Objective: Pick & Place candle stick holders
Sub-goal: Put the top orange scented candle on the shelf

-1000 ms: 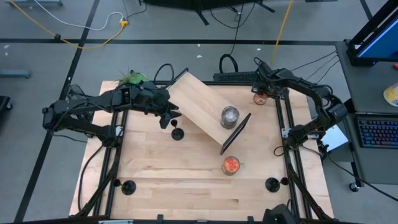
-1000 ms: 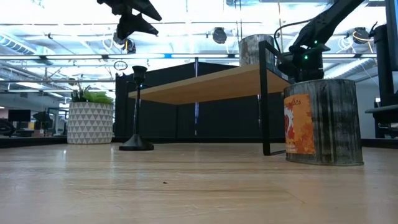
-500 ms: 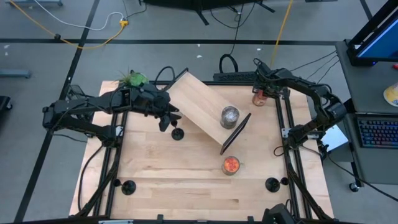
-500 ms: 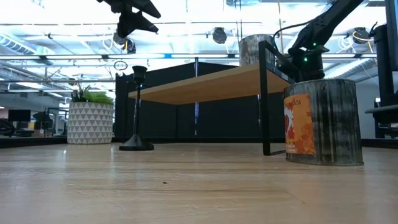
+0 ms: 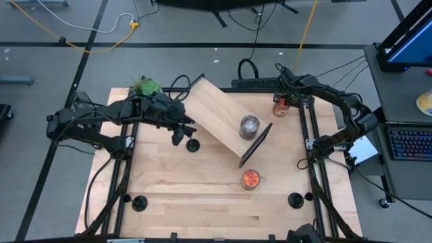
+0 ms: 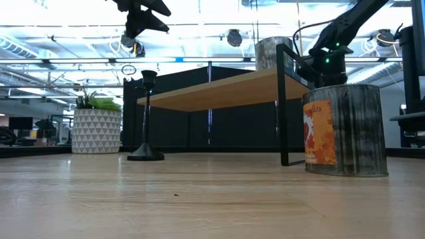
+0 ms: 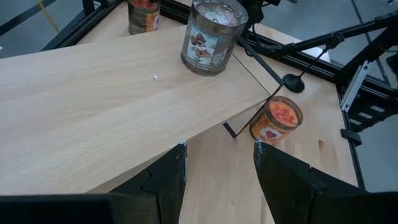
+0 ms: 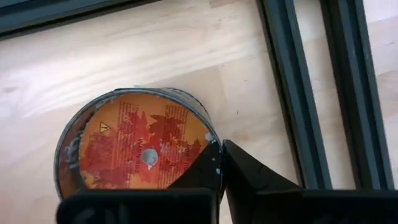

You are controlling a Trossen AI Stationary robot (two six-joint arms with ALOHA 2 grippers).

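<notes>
One black candle stick holder (image 5: 192,144) stands upright on its round base on the table, next to the raised wooden shelf (image 5: 216,118); its stem shows in the low view (image 6: 147,113). My left gripper (image 7: 219,165) hangs open above it and a little to its left (image 6: 141,10), with nothing between the fingers. Two more holders stand near the front edge, at the left (image 5: 140,202) and the right (image 5: 295,200). My right gripper (image 8: 219,163) is shut at the far right, over an orange-topped candle jar (image 8: 137,152). My right gripper's shut fingertips (image 8: 214,165) point down over the rim of the orange-topped jar (image 8: 202,134), which stands on the table. Whether they touch it, I cannot tell.
A glass jar candle (image 5: 249,126) stands on the slanted shelf. Its black frame (image 5: 256,143) drops to the table beside an orange candle tin (image 5: 250,179). A potted plant (image 5: 143,85) sits at the far left. Black rails (image 5: 314,169) run along the table's sides.
My left gripper has kept its height above the candle stick holder and stays open. The holder has not moved.
</notes>
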